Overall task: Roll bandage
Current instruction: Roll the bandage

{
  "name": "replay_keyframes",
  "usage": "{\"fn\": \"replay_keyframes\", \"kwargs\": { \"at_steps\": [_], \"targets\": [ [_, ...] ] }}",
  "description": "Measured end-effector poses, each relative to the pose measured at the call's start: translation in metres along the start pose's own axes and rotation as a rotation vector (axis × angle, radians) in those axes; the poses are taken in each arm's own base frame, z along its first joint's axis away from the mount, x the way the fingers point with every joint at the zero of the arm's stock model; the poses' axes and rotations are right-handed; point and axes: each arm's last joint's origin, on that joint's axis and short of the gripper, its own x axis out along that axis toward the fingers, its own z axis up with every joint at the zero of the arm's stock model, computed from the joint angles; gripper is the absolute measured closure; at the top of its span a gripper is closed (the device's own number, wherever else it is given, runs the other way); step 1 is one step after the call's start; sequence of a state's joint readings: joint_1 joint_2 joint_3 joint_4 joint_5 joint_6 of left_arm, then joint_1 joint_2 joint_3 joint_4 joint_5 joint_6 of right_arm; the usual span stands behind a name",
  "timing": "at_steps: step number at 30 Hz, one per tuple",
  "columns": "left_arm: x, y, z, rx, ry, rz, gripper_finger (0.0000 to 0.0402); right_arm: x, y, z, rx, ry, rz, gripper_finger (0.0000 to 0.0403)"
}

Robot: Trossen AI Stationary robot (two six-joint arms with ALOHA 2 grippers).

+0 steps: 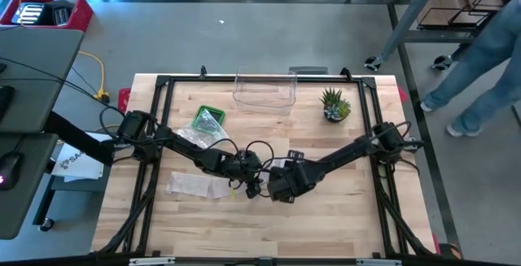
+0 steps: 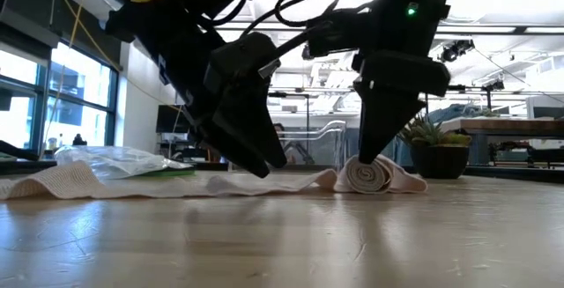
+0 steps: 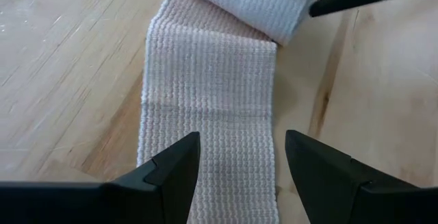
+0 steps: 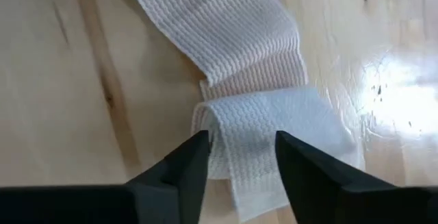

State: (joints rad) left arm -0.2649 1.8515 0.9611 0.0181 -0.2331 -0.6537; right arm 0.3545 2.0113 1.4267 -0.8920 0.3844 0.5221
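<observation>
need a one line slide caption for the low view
Right gripper comes down on the rolled end of the bandage while the open left gripper straddles the flat strip.

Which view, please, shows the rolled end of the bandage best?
The low view: the roll shows end-on, its spiral plain. The right wrist view shows it from above, a folded lump; the left wrist view only its edge; in the high view the arms hide it.
</observation>
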Motion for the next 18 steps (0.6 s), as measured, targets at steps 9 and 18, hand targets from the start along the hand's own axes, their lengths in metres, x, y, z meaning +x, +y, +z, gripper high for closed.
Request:
{"fn": "replay_keyframes", "kwargs": {
  "at_steps": [9, 18],
  "targets": [
    [0.0, 0.0, -0.0001, 0.0, 0.002, -0.001, 0.019, 0.0028, -0.0012, 0.005, 0.028, 0.0, 0.067, 0.0259],
    [0.0, 0.0002, 0.0004, -0.015, -0.004, 0.002, 0.019, 0.0042, -0.0022, 0.0048, 0.022, 0.01, 0.065, 0.0375]
  ]
}}
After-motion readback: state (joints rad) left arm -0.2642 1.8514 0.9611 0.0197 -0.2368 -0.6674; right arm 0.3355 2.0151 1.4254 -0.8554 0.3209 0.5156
